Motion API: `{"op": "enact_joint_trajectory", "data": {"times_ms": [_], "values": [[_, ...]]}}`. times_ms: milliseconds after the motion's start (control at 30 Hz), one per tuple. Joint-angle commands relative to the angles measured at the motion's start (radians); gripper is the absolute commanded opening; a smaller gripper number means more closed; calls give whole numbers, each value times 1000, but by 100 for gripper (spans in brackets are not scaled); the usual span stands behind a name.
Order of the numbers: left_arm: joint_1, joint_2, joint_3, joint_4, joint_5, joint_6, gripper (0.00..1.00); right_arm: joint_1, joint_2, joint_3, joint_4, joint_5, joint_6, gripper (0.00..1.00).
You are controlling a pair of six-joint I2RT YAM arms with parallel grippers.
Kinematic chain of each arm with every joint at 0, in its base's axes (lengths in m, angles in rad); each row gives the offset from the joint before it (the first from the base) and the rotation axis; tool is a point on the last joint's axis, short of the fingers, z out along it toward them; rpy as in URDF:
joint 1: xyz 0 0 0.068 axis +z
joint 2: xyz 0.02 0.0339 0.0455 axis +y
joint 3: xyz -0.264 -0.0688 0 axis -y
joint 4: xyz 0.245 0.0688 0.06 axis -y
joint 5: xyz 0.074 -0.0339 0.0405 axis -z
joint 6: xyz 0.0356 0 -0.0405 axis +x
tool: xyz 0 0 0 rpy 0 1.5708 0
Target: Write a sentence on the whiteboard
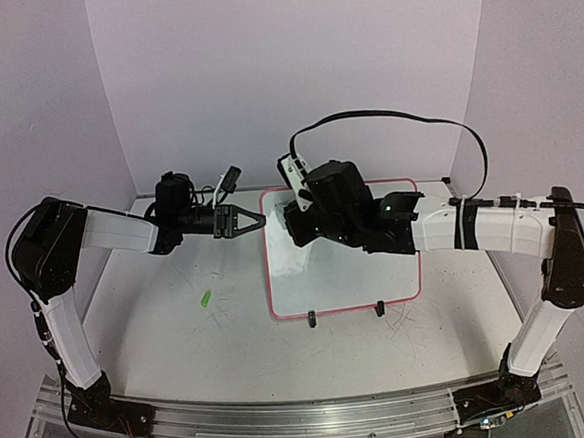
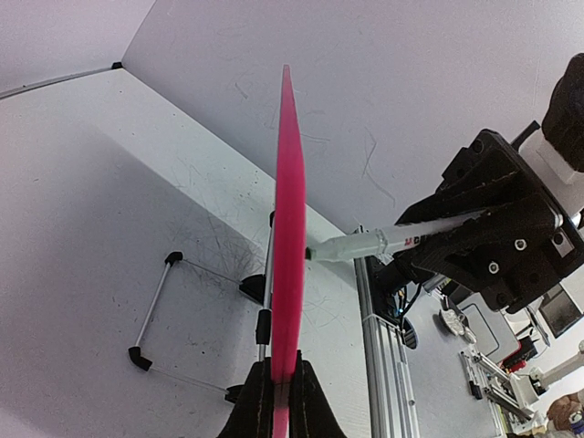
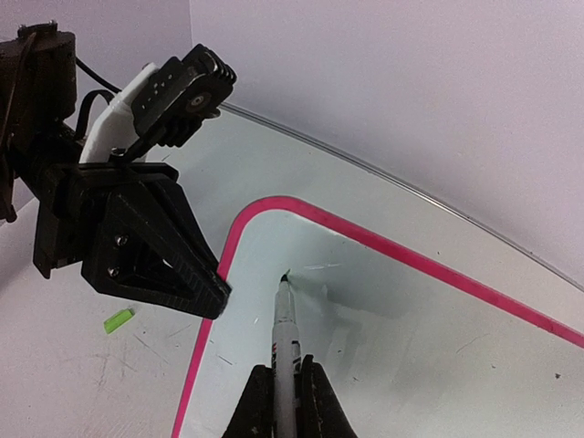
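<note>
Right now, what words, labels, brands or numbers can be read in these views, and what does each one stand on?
No text can be read in full.
On the marker: red print on the barrel, partly hidden by the right pincer, too blurred to read.
On the whiteboard: no words, at most a faint short stroke beside the marker tip.

Left arm reaches in level from the left of the whiteboard, and the left gripper has its jaws pinched on the board's left edge. Right arm comes across from the board's right side, wrist tipped down over its upper-left corner. The right gripper has its jaws clamped on a marker.
</note>
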Motion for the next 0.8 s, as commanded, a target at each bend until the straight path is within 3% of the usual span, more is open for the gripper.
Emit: {"op": "enact_joint_trajectory", "data": {"times_ms": [0, 767], "values": [[-7, -28, -4, 30, 19, 6, 0, 12, -3, -16, 23, -7, 22, 0], [-7, -29, -4, 29, 22, 6, 0, 41, 10, -43, 19, -10, 64, 0]]}}
